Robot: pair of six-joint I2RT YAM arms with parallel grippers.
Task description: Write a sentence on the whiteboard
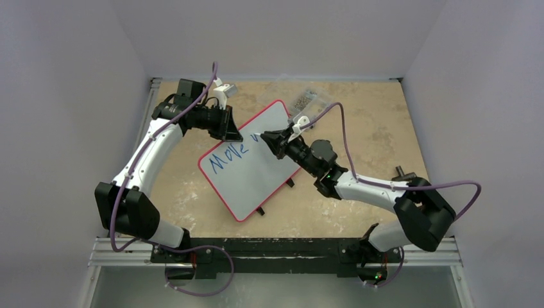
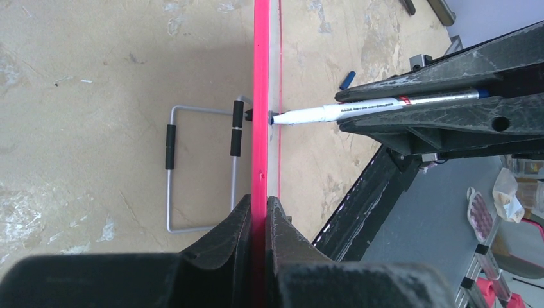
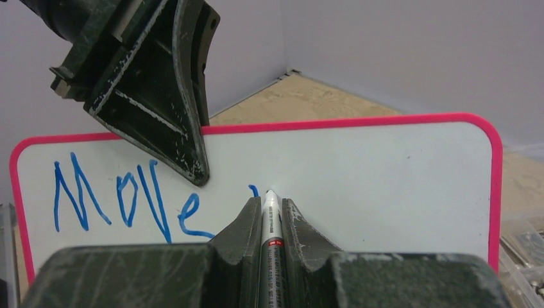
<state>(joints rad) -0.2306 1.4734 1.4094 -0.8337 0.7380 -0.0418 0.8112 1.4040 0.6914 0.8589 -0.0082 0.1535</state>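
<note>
The whiteboard sits mid-surface, a bit left of centre, and it's propped up rather than lying flat. In the left wrist view I'm looking straight down its red rim, edge-on. The left jaws are clamped on that top rim, one finger on each face. The right jaws are closed on a marker right in front of the writing face, a little right of the left jaws.

From the top camera the board runs diagonally, near-left to far-right, with the writing face turned toward the right arm. The sentence so far reads "Move" in wobbly blue letters along the upper left of the board, following that same diagonal. The marker points nose-first at the face, roughly square to it, and the tip looks like it's touching just past the "e", next to a tiny blue stroke I can't read.

Hard to see: the right jaws block the lower half of the board in their own camera and cut off the bottom of that tiny stroke, and the left jaws cover a chunk of the top rim. A wire stand shows behind the board. Two black feet poke out at the low edge. A clear box of screws lies just beyond the far corner on the tan surface.
</note>
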